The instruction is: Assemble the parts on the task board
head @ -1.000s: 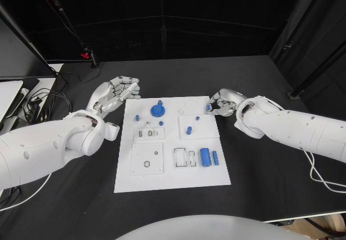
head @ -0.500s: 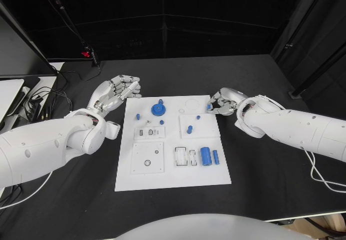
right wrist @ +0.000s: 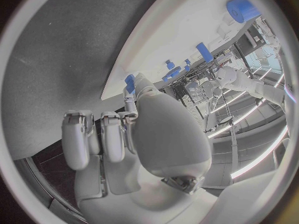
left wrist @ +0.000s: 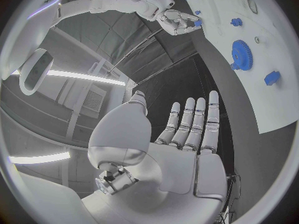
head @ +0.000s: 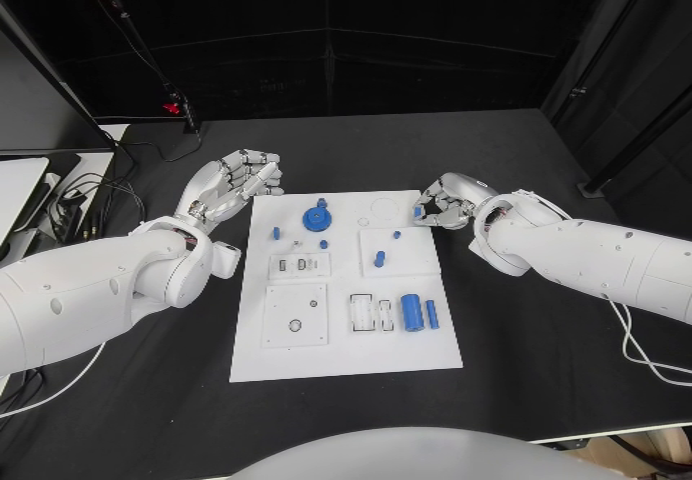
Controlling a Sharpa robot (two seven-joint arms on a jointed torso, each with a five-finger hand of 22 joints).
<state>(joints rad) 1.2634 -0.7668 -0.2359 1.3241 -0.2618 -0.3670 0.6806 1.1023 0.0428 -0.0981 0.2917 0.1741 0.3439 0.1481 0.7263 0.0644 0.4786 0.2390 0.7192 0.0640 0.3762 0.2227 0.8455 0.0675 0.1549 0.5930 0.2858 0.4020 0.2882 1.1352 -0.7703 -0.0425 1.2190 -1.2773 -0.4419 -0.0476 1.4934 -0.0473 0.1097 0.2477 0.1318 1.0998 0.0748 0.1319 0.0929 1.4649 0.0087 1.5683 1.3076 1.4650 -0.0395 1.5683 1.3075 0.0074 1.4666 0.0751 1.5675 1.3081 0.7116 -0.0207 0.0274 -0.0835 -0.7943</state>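
No real change over the last second: left hand (head: 228, 190) unmoved beside the task board (head: 346, 350), fingers straight and apart, holding nothing. Right hand (head: 444, 205) unmoved at the board's far right edge, fingers curled on a small blue part (head: 420, 212) (insertion judged not yet begun). On the board: blue gear (head: 315, 218), blue cylinder (head: 411, 313), several small pegs

A black table (head: 548, 330) fills the scene. Beyond the table's far-left corner, a red clip (head: 176, 104) sits on a black stand pole (head: 152, 62), with cables (head: 87, 195) trailing nearby.
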